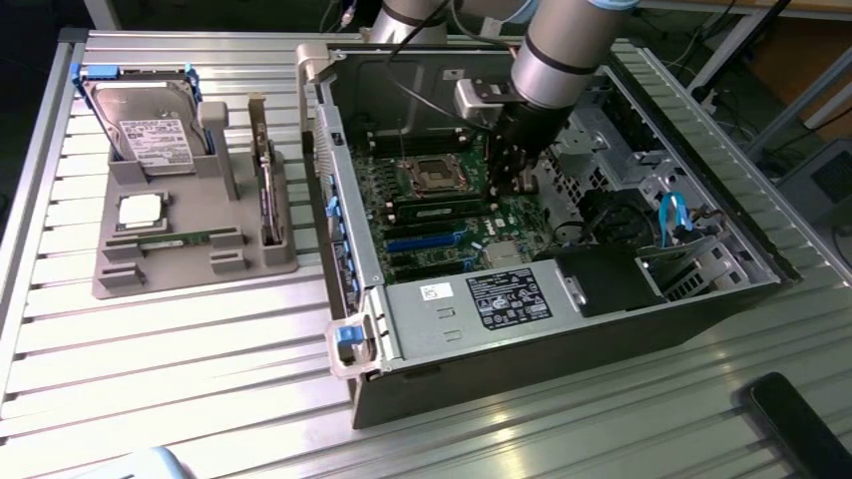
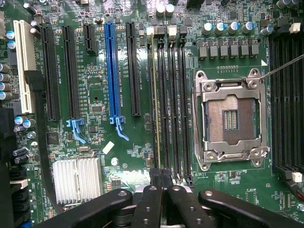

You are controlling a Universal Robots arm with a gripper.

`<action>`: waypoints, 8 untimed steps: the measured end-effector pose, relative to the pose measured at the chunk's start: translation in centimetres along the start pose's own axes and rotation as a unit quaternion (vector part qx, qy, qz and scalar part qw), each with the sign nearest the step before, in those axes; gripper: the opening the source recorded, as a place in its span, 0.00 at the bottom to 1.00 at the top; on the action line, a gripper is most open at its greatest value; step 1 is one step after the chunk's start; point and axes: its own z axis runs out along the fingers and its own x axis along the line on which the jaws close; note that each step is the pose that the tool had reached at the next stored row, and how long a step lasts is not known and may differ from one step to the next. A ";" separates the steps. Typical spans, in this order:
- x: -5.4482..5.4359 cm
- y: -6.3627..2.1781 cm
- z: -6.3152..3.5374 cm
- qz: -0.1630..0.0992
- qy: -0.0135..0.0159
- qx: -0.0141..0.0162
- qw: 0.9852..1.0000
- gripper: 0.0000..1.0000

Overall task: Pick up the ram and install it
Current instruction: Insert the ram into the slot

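Note:
One ram stick (image 2: pixel 153 99) stands edge-up in the outermost of the black memory slots beside the empty processor socket (image 2: pixel 231 118); in the exterior view it is a green strip (image 1: pixel 440 212) on the motherboard. My gripper (image 2: pixel 162 175) hangs inside the case (image 1: pixel 510 188) over the near end of those slots, its fingers (image 2: pixel 151 204) drawn together with nothing visibly between them. I cannot tell whether the tips touch the stick's end. A second, matching ram (image 1: pixel 180 239) lies in the grey fixture outside the case.
The grey fixture (image 1: pixel 200 261) at the exterior view's left also carries a hard drive (image 1: pixel 150 125), a square processor chip (image 1: pixel 142 210) and an upright expansion card (image 1: pixel 270 195). Case walls (image 1: pixel 349 249), a power supply (image 1: pixel 513 297) and blue cables (image 1: pixel 672 215) hem in the arm.

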 end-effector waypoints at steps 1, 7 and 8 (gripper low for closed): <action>0.0 0.01 0.06 0.000 0.000 0.000 1.000 0.11; 0.0 0.13 -0.87 0.000 0.000 0.000 1.000 0.11; 0.0 0.14 -1.31 0.000 0.000 0.000 1.000 0.11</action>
